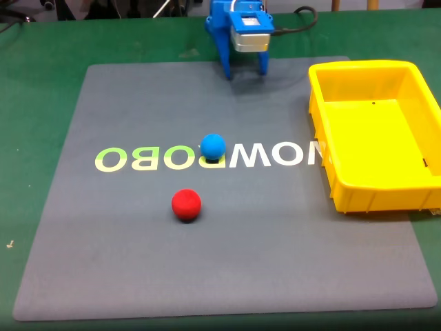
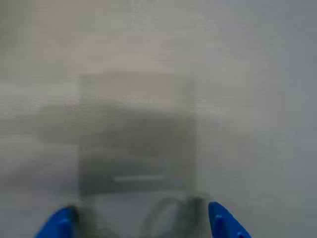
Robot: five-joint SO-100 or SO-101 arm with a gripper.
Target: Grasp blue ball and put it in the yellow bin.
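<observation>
The blue ball [image 1: 213, 146] rests on the grey mat near its middle, on the white and yellow lettering. At the right stands the yellow bin [image 1: 380, 195], with nothing inside it. My blue gripper [image 1: 245, 69] points down at the mat's far edge, well behind the ball and left of the bin. Its fingers stand apart with nothing between them. In the wrist view the gripper [image 2: 142, 225] shows as two blue fingertips [image 2: 60, 225] at the bottom corners, over blurred grey mat.
A red ball [image 1: 186, 205] lies on the mat in front of the blue one and slightly left. The grey mat [image 1: 227, 276] lies on a green table [image 1: 34, 103]. Black cables run along the back edge.
</observation>
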